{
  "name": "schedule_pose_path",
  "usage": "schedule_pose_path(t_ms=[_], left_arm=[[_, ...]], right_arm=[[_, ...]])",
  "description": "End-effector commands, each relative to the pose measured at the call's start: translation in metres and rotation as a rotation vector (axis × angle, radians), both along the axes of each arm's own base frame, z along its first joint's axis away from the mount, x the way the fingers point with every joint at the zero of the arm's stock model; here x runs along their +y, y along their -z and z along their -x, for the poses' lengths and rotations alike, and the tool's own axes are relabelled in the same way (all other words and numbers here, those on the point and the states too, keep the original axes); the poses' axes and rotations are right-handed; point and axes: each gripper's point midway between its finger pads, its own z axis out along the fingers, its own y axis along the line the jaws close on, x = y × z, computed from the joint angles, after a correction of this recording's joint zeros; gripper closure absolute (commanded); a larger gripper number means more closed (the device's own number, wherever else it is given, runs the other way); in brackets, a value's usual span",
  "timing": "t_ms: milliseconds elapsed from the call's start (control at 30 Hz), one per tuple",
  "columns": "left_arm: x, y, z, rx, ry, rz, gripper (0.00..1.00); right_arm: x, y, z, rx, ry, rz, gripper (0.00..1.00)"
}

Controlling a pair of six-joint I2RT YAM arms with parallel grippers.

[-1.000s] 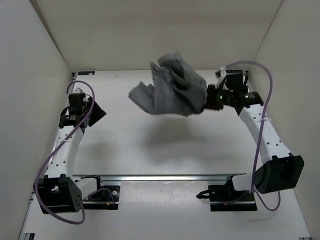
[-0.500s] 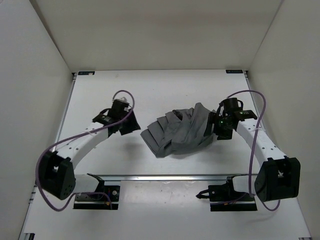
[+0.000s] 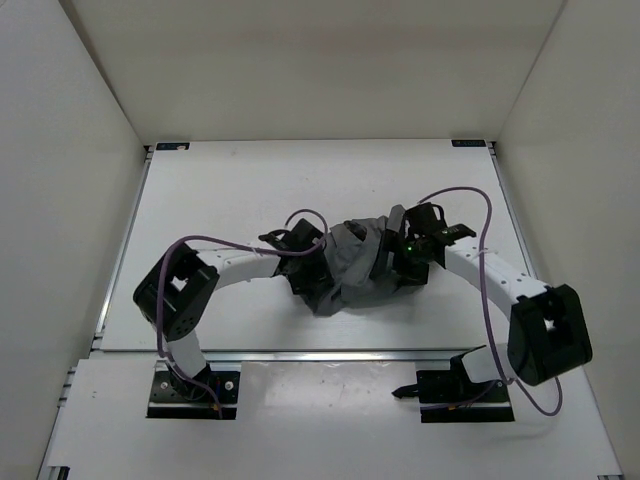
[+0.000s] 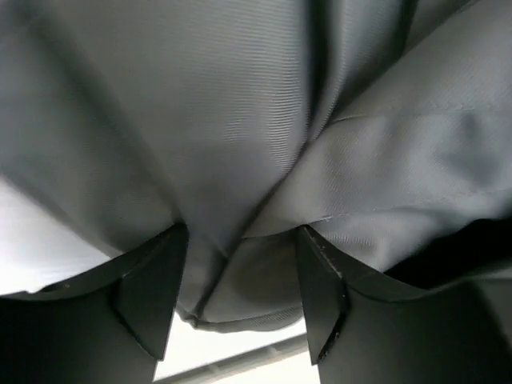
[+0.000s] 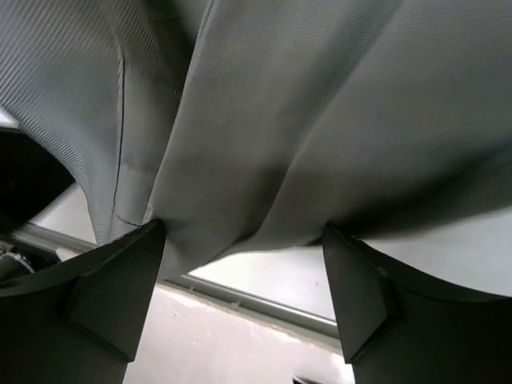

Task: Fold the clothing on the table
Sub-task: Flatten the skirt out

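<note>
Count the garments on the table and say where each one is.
1. The clothing lies crumpled near the middle of the table, between the left gripper and the right gripper. Folds may hide more.

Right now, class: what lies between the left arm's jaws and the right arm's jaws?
The crumpled grey clothing fills that stretch, heaped on the table; the top view shows it.

The clothing [image 4: 240, 120] overruns both wrist views' edges.

Clothing [image 3: 352, 270] plain mid-grey (fine ribbed weave close up); table [image 3: 230, 190] white; cables [image 3: 225, 240] purple.
</note>
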Motion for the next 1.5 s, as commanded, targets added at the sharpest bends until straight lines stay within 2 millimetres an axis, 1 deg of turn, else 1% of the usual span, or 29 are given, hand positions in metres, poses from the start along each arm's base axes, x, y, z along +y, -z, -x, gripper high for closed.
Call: schedule_pose_path(t_ms=[0, 33, 67, 100, 133, 200, 233, 300, 333, 367, 400, 433, 500, 533, 567, 600, 633, 667, 700, 733, 767, 800, 900, 1033, 1100, 1167, 1267, 1367, 1467], left_arm=[[-0.03, 0.004, 0.007, 0.038, 0.015, 0.067, 0.32], [-0.031, 0.013, 0.005, 0.057, 0.017, 0.052, 0.42], [-0.037, 0.015, 0.012, 0.069, 0.051, 0.053, 0.53], [-0.034, 0.022, 0.011, 0.085, 0.052, 0.038, 0.82], [-0.034, 0.025, 0.012, 0.083, 0.063, 0.03, 1.0], [-0.014, 0.031, 0.007, 0.073, 0.062, -0.025, 1.0], [0.001, 0.035, 0.007, 0.072, 0.069, -0.065, 1.0], [0.045, 0.039, -0.01, 0.081, 0.006, -0.118, 1.0], [0.065, 0.041, -0.007, 0.097, -0.013, -0.155, 1.0], [0.09, 0.039, -0.014, 0.091, -0.035, -0.173, 1.0], [0.114, 0.039, -0.025, 0.088, -0.084, -0.195, 1.0], [0.137, 0.034, -0.031, 0.078, -0.125, -0.211, 1.0], [0.16, 0.024, -0.037, 0.06, -0.176, -0.185, 1.0], [0.165, 0.011, -0.046, 0.017, -0.191, -0.149, 0.95], [0.163, -0.002, -0.051, -0.022, -0.185, -0.12, 0.69], [0.164, -0.018, -0.058, -0.069, -0.184, -0.1, 0.6], [0.157, -0.026, -0.059, -0.086, -0.16, -0.07, 0.57], [0.15, -0.045, -0.065, -0.139, -0.146, -0.035, 0.56], [0.136, -0.064, -0.061, -0.165, -0.103, 0.008, 0.52], [0.13, -0.064, -0.058, -0.16, -0.096, 0.018, 0.5], [0.126, -0.078, -0.059, -0.186, -0.088, 0.034, 0.47], [0.121, -0.081, -0.057, -0.189, -0.079, 0.033, 0.47], [0.124, -0.088, -0.037, -0.184, -0.074, 0.033, 0.46], [0.149, -0.07, -0.015, -0.151, -0.117, -0.024, 0.43], [0.159, -0.059, -0.003, -0.124, -0.093, -0.095, 0.43], [0.164, -0.052, 0.004, -0.114, -0.07, -0.154, 0.42], [0.17, -0.037, 0.023, -0.082, -0.05, -0.216, 0.39], [0.171, -0.036, 0.035, -0.101, -0.053, -0.215, 0.38], [0.169, -0.028, 0.054, -0.091, -0.024, -0.224, 0.36]], right_arm=[[0.018, 0.008, -0.015, 0.014, 0.004, -0.031, 0.25], [0.019, 0.011, -0.017, 0.022, -0.003, -0.028, 0.34], [0.022, 0.012, -0.015, 0.026, -0.028, -0.023, 0.44], [0.024, 0.013, -0.013, 0.04, -0.051, -0.017, 0.69], [0.025, 0.011, -0.013, 0.036, -0.069, -0.019, 1.0], [0.019, 0.004, -0.012, 0.032, -0.074, -0.022, 1.0], [0.014, 0.002, -0.008, 0.031, -0.095, -0.008, 1.0], [-0.006, -0.006, -0.01, 0.01, -0.082, 0.018, 1.0], [-0.015, -0.011, -0.005, 0.01, -0.09, 0.028, 1.0], [-0.03, -0.008, 0.004, 0.042, -0.064, 0.054, 1.0], [-0.044, -0.009, -0.001, 0.029, -0.045, 0.069, 1.0], [-0.057, -0.006, 0.002, 0.045, -0.031, 0.084, 1.0], [-0.074, -0.001, 0.006, 0.059, -0.002, 0.126, 1.0], [-0.082, -0.001, 0.004, 0.06, 0.018, 0.143, 0.88], [-0.085, -0.002, 0.006, 0.064, 0.029, 0.148, 0.75], [-0.087, -0.002, 0.006, 0.061, 0.038, 0.15, 0.71], [-0.083, -0.004, 0.005, 0.055, 0.038, 0.138, 0.64], [-0.079, -0.012, 0.003, 0.03, 0.059, 0.122, 0.57], [-0.067, -0.022, 0.0, -0.012, 0.058, 0.092, 0.53], [-0.062, -0.022, 0.001, -0.012, 0.041, 0.087, 0.53], [-0.056, -0.031, -0.004, -0.042, 0.055, 0.066, 0.53], [-0.048, -0.036, -0.004, -0.045, 0.057, 0.04, 0.53], [-0.019, -0.059, -0.013, -0.097, 0.063, -0.088, 0.49], [0.011, -0.054, -0.006, -0.081, 0.005, -0.074, 0.49], [0.019, -0.039, 0.002, -0.037, -0.008, -0.03, 0.49], [0.019, -0.024, 0.011, -0.007, -0.021, 0.045, 0.48], [0.01, -0.003, 0.026, 0.036, -0.039, 0.142, 0.47], [0.006, 0.011, 0.044, 0.064, -0.05, 0.186, 0.46], [-0.005, 0.018, 0.053, 0.073, -0.05, 0.256, 0.46]])
